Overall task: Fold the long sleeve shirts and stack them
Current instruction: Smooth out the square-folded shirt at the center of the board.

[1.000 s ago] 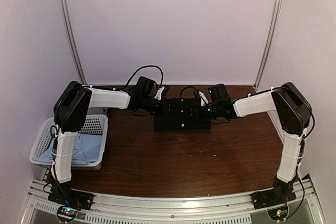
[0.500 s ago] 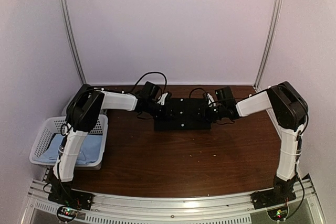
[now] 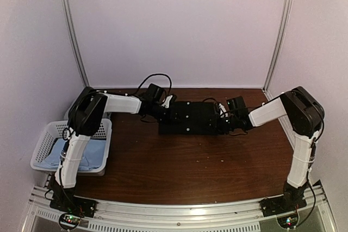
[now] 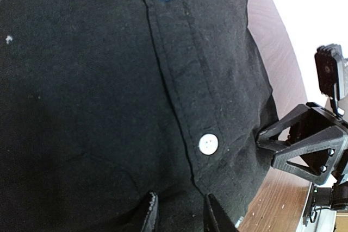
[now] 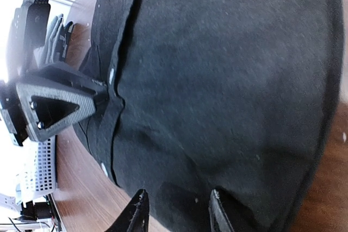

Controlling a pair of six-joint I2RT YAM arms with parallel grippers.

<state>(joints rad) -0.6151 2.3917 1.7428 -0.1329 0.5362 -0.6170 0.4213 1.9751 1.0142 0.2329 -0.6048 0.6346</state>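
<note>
1 blue shirt point(image 3: 95, 153): top cam only.

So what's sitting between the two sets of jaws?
The folded black shirt, lying on the table from the left jaws to the right jaws; the top view shows it.

Top camera: fixed, high, behind the arm bases. You look down and forward across the whole table point(image 3: 185, 161) to the back wall point(image 3: 174, 25). It sits far off, with both arms and the basket point(image 3: 43, 145) in frame.

Left wrist camera: very near, looking past the left gripper point(image 4: 180, 215) at the frame's bottom edge, facing right. The black shirt point(image 4: 98, 107) fills most of it.

Right wrist camera: equally near, looking past the right gripper point(image 5: 178, 213), facing left.

Shared: all three see the shirt. Each wrist view catches the other gripper. The right wrist view also catches the basket's lattice.
</note>
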